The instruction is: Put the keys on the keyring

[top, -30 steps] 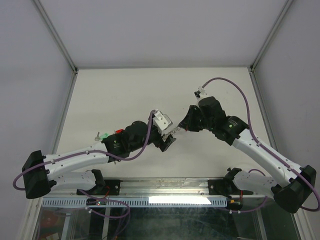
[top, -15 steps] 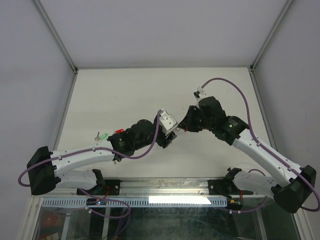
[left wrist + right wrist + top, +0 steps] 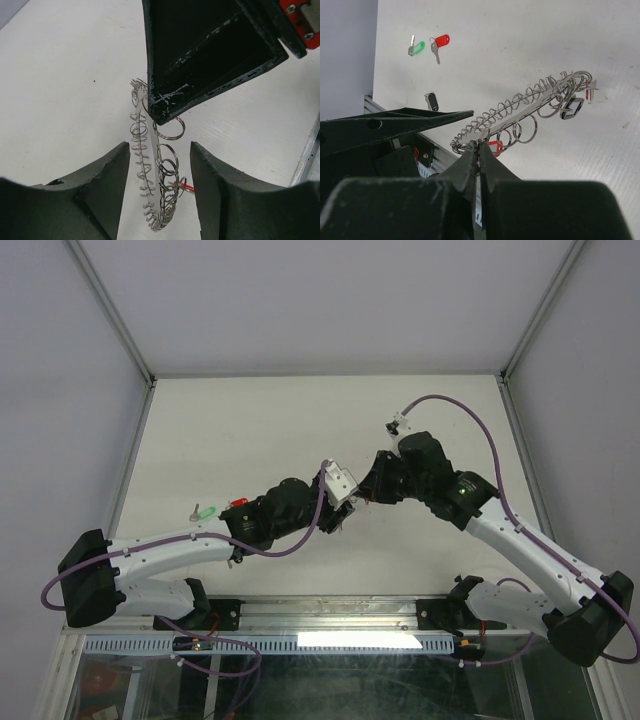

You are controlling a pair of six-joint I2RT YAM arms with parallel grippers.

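Note:
My right gripper (image 3: 479, 146) is shut on the rim of the keyring (image 3: 535, 106), a flat grey ring fringed with small wire loops, held off the table. A red-headed key (image 3: 495, 146) hangs from it just past the fingertips. My left gripper (image 3: 160, 146) is open, its jaws on either side of the edge-on keyring (image 3: 162, 170) without touching it. From above, the two grippers (image 3: 338, 512) (image 3: 362, 498) meet mid-table. Loose keys lie on the table: green (image 3: 418, 47), red (image 3: 440, 41) and black (image 3: 432, 101).
The loose green key (image 3: 207, 511) and red key (image 3: 238, 504) lie just behind the left arm's forearm. A metal rail (image 3: 330, 615) runs along the near table edge. Frame posts (image 3: 112, 322) stand at the back corners.
The left arm has moved right and forward to the keyring held by the right gripper, and its jaws have narrowed around the ring. The right arm has stayed put.

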